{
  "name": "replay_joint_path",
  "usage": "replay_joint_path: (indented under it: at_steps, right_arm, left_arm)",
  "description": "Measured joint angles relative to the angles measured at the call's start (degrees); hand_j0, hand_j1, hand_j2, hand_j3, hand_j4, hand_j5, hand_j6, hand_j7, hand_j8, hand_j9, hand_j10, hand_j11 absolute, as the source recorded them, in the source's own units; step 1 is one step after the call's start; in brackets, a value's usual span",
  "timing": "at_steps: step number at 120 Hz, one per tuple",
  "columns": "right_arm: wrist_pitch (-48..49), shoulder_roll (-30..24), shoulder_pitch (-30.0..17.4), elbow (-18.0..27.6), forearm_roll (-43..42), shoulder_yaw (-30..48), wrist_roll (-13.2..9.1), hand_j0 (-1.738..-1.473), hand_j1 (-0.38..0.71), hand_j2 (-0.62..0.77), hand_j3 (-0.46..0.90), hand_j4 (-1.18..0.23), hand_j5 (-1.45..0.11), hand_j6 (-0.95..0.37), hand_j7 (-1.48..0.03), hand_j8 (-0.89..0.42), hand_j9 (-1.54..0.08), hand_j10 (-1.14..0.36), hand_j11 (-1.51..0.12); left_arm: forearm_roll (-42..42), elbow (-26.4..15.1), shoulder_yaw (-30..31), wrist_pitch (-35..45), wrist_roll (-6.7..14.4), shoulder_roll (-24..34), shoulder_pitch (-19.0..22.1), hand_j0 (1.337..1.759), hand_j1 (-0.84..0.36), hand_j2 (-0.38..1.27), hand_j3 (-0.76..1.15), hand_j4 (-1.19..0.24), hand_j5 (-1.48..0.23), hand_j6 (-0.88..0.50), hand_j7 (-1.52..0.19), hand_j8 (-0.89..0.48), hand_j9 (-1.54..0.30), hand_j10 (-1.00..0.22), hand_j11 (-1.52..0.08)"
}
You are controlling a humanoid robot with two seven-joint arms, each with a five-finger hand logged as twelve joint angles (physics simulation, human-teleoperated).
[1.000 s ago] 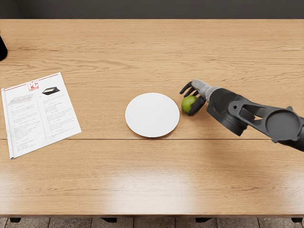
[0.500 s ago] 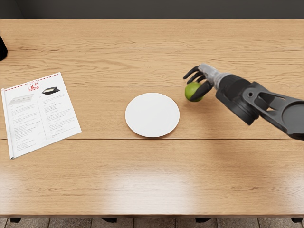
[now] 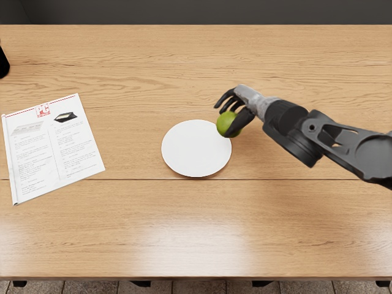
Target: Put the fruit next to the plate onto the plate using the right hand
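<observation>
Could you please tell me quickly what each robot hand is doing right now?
Right robot hand: closed on the green fruit, at the right edge of the plate.
Left robot hand: not in view.

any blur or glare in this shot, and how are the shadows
Head view: sharp all over, no motion blur on the right robot hand or the fruit; a pale sheen on the table near its front edge, no hard glare; the plate is flat white; shadows are soft and faint.
</observation>
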Motion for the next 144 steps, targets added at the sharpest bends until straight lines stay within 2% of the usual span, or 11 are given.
replay_joint_path:
  at_steps: [11,25,31,45,53,63,79,89,118,128,144]
  right_arm:
    - [0.00,1.63,-0.84,0.16,0.01,-0.14,-0.01,-1.658,0.24,0.28,0.00,-0.57,-0.76,-0.53,-0.75,-0.42,-0.75,-0.47,-0.75]
    - [0.04,3.45,-2.32,0.23,0.03,-0.39,-0.02,-1.658,0.22,0.20,0.00,-0.57,-0.76,-0.53,-0.75,-0.41,-0.76,-0.47,-0.76]
    - [0.04,4.02,-2.62,0.23,0.02,-0.45,-0.01,-1.658,0.22,0.22,0.00,-0.56,-0.75,-0.53,-0.74,-0.41,-0.74,-0.46,-0.74]
    - [0.61,4.44,-2.91,0.27,-0.03,1.17,0.00,-1.658,0.00,0.12,0.00,-0.34,-0.45,-0.32,-0.45,-0.25,-0.45,-0.28,-0.45]
    - [6.64,2.89,-3.81,0.78,3.21,6.74,0.00,-1.658,-0.09,0.09,0.00,-0.25,-0.34,-0.24,-0.33,-0.19,-0.33,-0.21,-0.33]
    - [14.28,-1.44,-6.40,4.78,9.39,14.39,0.00,-1.658,-0.16,0.06,0.00,-0.18,-0.24,-0.17,-0.23,-0.14,-0.24,-0.15,-0.23]
    - [32.41,-6.05,-15.69,7.69,22.35,31.84,0.01,-1.658,-0.24,0.03,0.00,-0.11,-0.14,-0.10,-0.14,-0.09,-0.14,-0.09,-0.14]
    - [39.99,-8.29,-21.88,8.25,28.56,39.28,0.01,-1.658,-0.26,0.02,0.00,-0.08,-0.11,-0.08,-0.10,-0.07,-0.11,-0.07,-0.10]
    - [46.85,-12.66,-44.82,7.74,37.32,64.55,0.01,-1.658,-0.30,0.00,0.00,-0.04,-0.05,-0.04,-0.05,-0.04,-0.05,-0.04,-0.05]
    - [47.26,-13.00,-48.55,6.95,38.08,68.78,0.01,-1.658,-0.31,0.00,0.00,-0.03,-0.05,-0.03,-0.05,-0.03,-0.05,-0.03,-0.05]
    - [47.50,-13.36,-51.15,5.82,38.54,72.58,0.01,-1.658,-0.31,0.00,0.00,-0.03,-0.04,-0.03,-0.04,-0.03,-0.04,-0.03,-0.04]
  left_arm:
    - [0.00,0.01,0.00,0.00,0.00,0.00,0.00,1.658,0.35,0.00,0.00,0.00,0.00,0.00,0.00,0.00,0.00,0.00,0.00]
    - [0.00,0.02,0.00,0.00,0.00,0.00,0.00,1.658,0.35,0.00,0.00,0.00,0.00,0.00,0.00,0.00,0.00,0.00,0.00]
    - [0.00,0.02,0.00,0.00,0.00,0.00,0.00,1.658,0.35,0.00,0.00,0.00,0.00,0.00,0.00,0.00,0.00,0.00,0.00]
    - [0.00,0.01,0.00,0.00,0.00,0.00,0.01,1.658,0.35,0.00,0.00,0.00,0.00,0.00,0.00,0.00,0.00,0.00,0.00]
    - [0.00,0.01,0.00,0.00,0.00,0.00,0.00,1.658,0.35,0.00,0.00,0.00,0.00,0.00,0.00,0.00,0.00,0.00,0.00]
    - [0.00,0.00,0.00,0.01,0.00,0.00,0.00,1.658,0.35,0.00,0.00,0.00,0.00,0.00,0.00,0.00,0.00,0.00,0.00]
    - [0.00,0.00,0.00,-0.01,0.00,0.00,0.00,1.658,0.35,0.00,0.00,0.00,0.00,0.00,0.00,0.00,0.00,0.00,0.00]
    - [0.00,-0.01,0.00,0.00,0.00,0.00,0.00,1.658,0.35,0.00,0.00,0.00,0.00,0.00,0.00,0.00,0.00,0.00,0.00]
    - [-0.05,0.00,-0.02,-0.12,0.00,0.00,0.00,1.658,0.35,0.00,0.00,0.00,0.00,0.00,0.00,0.00,0.00,0.00,0.00]
    - [-0.05,-0.01,-0.01,-0.27,0.00,0.00,-0.02,1.658,0.35,0.00,0.00,0.00,0.00,0.00,0.00,0.00,0.00,0.00,0.00]
    - [-0.07,-0.01,0.07,-0.39,0.00,0.00,0.32,1.658,0.35,0.00,0.00,0.00,0.00,0.00,0.00,0.00,0.00,0.00,0.00]
